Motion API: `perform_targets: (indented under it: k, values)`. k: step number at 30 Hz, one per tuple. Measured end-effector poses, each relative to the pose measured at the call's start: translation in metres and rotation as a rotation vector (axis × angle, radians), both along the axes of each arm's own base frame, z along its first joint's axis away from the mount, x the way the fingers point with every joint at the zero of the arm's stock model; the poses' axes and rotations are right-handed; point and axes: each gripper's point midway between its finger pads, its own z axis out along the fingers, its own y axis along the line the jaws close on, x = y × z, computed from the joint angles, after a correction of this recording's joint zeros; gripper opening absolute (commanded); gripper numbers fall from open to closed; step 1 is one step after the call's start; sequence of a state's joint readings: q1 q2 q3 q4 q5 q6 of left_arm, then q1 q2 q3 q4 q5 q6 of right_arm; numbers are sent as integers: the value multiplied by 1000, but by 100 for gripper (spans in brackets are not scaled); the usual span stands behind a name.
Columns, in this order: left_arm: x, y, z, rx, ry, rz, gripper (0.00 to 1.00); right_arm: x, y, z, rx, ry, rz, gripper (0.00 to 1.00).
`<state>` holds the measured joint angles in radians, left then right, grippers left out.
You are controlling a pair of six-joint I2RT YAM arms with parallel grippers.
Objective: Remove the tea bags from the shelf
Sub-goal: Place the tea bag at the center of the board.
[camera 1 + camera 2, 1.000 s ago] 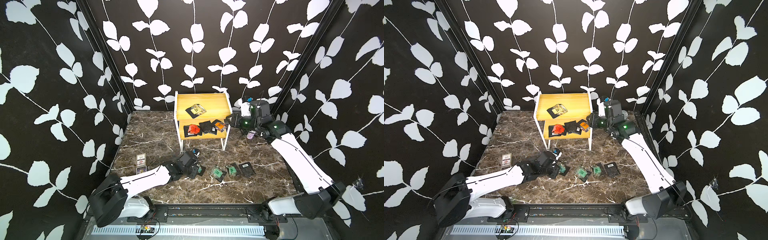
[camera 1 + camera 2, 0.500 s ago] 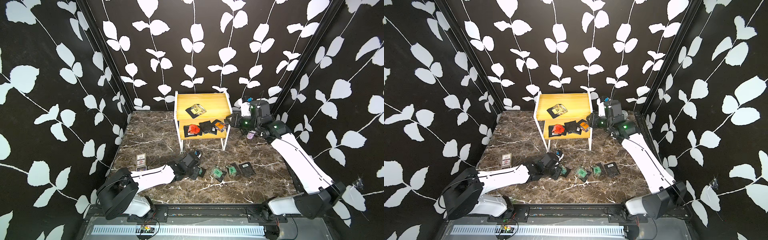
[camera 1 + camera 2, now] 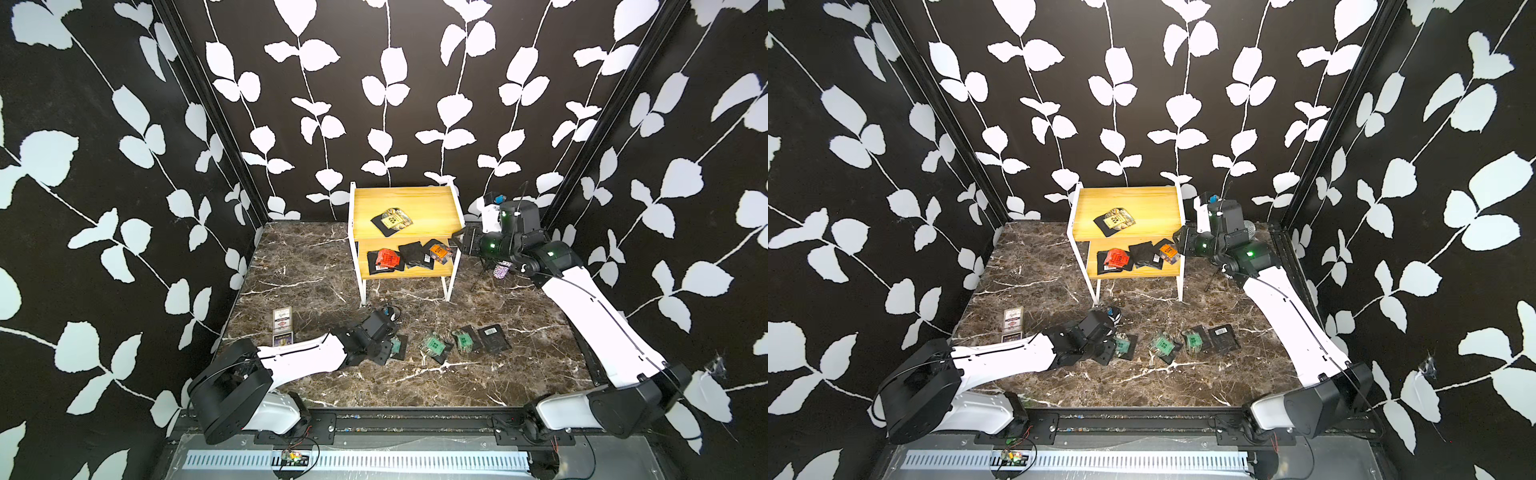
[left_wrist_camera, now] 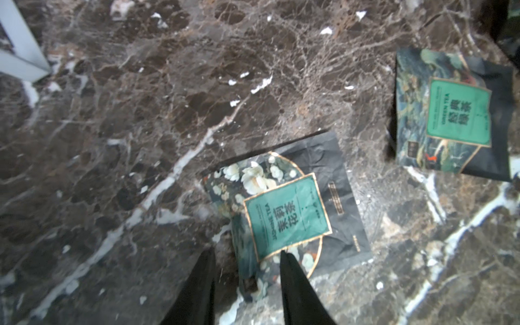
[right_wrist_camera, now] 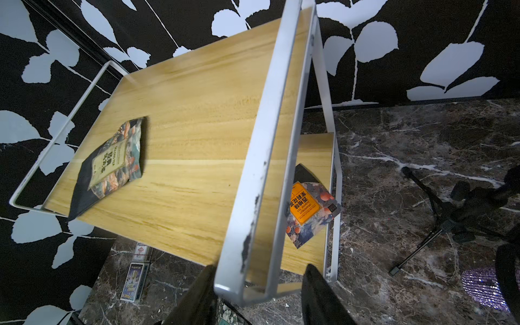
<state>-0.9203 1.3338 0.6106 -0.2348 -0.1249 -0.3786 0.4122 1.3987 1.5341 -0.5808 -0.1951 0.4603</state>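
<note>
Black jaws of your left gripper (image 4: 246,251) stand apart over the green-label sachet (image 4: 287,213), flat on the desk (image 4: 140,112): drop-off looks done. Your right gripper (image 5: 259,266) straddles the shelf (image 5: 197,112) rail, grip unclear. Next, tea bags (image 3: 388,258) at twelve o'clock.

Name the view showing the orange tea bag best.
Right wrist view: the orange tea bag is close, print legible, one edge behind the shelf frame. Both top views show it small on the lower board. Left wrist view lacks it.
</note>
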Motion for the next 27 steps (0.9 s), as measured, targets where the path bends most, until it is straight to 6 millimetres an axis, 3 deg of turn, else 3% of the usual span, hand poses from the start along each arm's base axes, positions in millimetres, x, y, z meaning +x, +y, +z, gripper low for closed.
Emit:
perform_targets:
  k: [5,8,23,27]
  values:
    - [0,6,20,-14,-32,10,41,0,0,0,0,0,0,48]
    - [3,6,43,-42,-70,19,43,0,0,0,0,0,0,48]
    - [31,-23,185,-225,-270,11,45,0,0,0,1,0,2,47]
    - [34,-26,223,-269,-309,8,51,0,0,0,1,0,2,47]
